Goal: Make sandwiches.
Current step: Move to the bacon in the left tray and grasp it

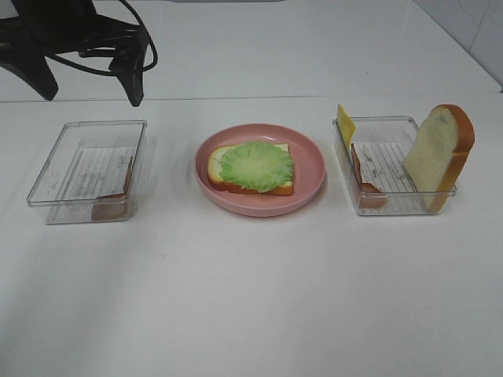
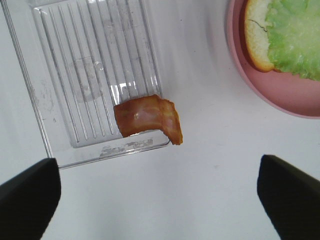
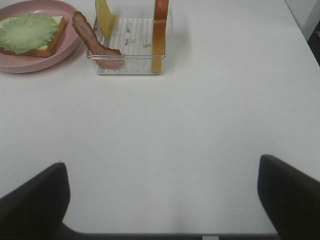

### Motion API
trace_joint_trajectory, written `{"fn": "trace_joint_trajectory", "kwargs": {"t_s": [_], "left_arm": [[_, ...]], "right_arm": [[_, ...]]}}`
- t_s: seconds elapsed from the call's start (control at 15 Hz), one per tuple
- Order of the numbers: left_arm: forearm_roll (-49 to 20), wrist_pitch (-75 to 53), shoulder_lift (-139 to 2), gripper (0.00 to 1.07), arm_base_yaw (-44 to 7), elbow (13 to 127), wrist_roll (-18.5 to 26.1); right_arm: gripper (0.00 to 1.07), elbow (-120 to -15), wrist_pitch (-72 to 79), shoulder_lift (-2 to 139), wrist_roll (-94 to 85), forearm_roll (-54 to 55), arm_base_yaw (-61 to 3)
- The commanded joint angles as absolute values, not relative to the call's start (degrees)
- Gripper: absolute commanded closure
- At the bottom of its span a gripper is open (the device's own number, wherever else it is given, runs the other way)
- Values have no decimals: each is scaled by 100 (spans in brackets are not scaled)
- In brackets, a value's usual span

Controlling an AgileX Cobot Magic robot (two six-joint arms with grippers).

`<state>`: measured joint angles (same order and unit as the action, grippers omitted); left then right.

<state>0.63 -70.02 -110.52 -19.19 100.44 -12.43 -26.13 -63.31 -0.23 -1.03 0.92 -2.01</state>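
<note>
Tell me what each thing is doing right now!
Lettuce: flat on plated bread.
Left bacon: propped in left tray.
Right bacon: leaning in right tray.
Cheese: leaning there too.
Spare bread: standing on edge there.
Left end effector: open, empty.
Right end effector: open, empty.

A white worktop is seen, on which three vessels are set in a row, nearer the far edge than the near one. A round pink plate is placed at the middle. A clear ribbed tray is set toward the left edge and a second clear tray toward the right edge (neither touching the plate).
</note>
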Motion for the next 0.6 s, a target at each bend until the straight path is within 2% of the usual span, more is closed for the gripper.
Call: {"fn": "trace_joint_trajectory", "kwargs": {"t_s": [0.07,0.6], "left_arm": [[0,-7414,-11236,5,-1902,9998,-1232],[-155,-6904,-11940,5,-1902,10004,-1197]], "right_arm": [[8,-2590,-6308,-189,-126,69,-178],[8,-2590,-6308,-189,-126,69,-178]]}}
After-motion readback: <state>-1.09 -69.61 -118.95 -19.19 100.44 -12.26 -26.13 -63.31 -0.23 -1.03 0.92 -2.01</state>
